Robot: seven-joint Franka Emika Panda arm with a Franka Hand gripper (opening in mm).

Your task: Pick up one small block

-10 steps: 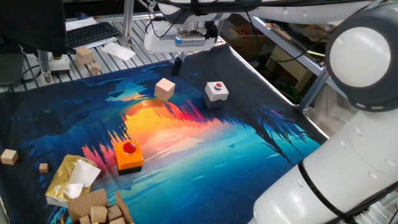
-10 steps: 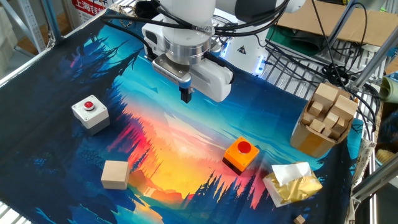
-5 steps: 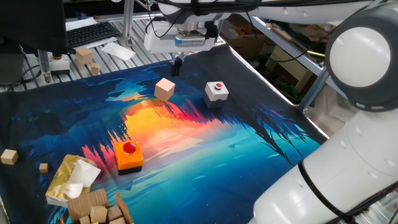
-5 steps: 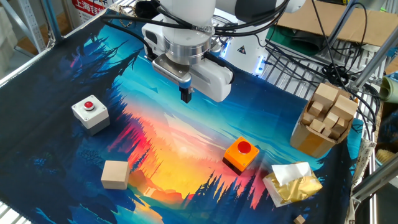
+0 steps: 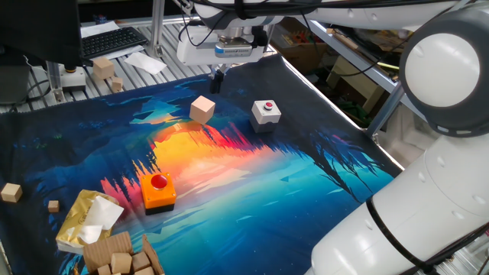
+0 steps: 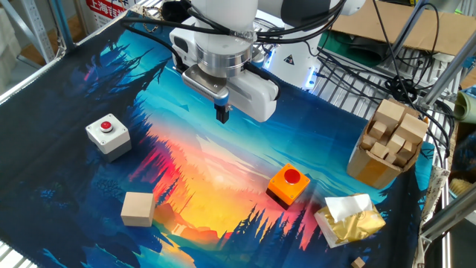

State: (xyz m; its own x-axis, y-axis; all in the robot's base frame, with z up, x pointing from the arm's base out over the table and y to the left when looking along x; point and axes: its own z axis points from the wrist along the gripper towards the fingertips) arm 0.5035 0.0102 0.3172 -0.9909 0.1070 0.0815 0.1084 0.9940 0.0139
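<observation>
The white robot arm's end effector (image 6: 222, 115), its two dark fingers pressed together and gripping nothing, hung in the air above a tabletop (image 6: 223, 171) covered by a printed mat of blue forest and orange sunset. The plain pale tan wooden cube (image 6: 137, 208), the small block of the task, sat flat on the mat near the orange band of the print, well apart from the end effector (image 5: 217, 82) and untouched. A white box with a red button on top (image 6: 108, 136) stood near that cube (image 5: 202, 109), the two apart and neither touching anything else; in one fixed view the white box (image 5: 265, 112) sat just beside the cube on the side away from the keyboard. An orange box with a red button (image 6: 288, 184) rested farther from the cube, across the sunset glow. Past the orange box (image 5: 157, 191) lay a crumpled yellow and white packet (image 5: 86, 221) and a cardboard container filled with wooden blocks (image 6: 385, 143). Two much tinier wooden cubes (image 5: 11, 192) lay at the mat's edge, well away from the tan cube.
</observation>
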